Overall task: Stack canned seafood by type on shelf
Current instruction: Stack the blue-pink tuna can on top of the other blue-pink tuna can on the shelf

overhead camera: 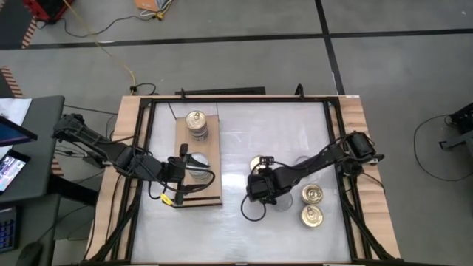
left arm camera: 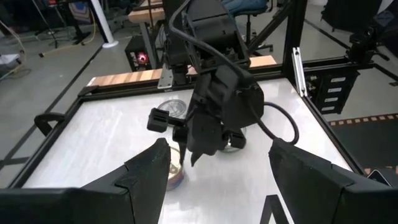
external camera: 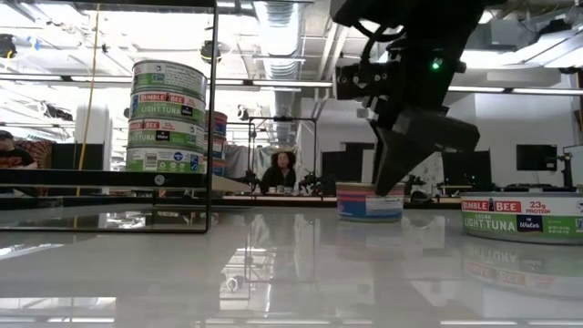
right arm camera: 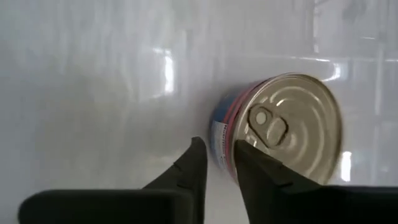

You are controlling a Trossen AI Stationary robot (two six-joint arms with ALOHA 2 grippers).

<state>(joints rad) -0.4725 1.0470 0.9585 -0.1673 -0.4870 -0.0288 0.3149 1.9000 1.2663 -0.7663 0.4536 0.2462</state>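
The right end effector (right arm camera: 217, 163) is down on the tabletop (overhead camera: 236, 222) with its fingers pinched almost together, and they're sitting just beside the blue-and-pink tin (right arm camera: 280, 134), not around it. Nothing's in the grip as far as I can see, the tips only brush the tin's side wall, so my guess is it's nudging or lining up instead of grabbing. The low view shows the same thing: dark fingers angled down right next to that tin, which sits flat on the tabletop. Two gold-topped tins (overhead camera: 312, 205) wait near the right rail, probably next in line. Over on the left, the left end effector (overhead camera: 179, 168) hangs over the shelf (overhead camera: 211, 193) with fingers spread wide and empty, near a silver-topped tin (overhead camera: 198, 159) already there. At the near end of the shelf there's a stack (overhead camera: 196, 124) of green-label tuna tins, several high, so sorting by type looks well underway, with blue ones going to the far spot, I'd guess.
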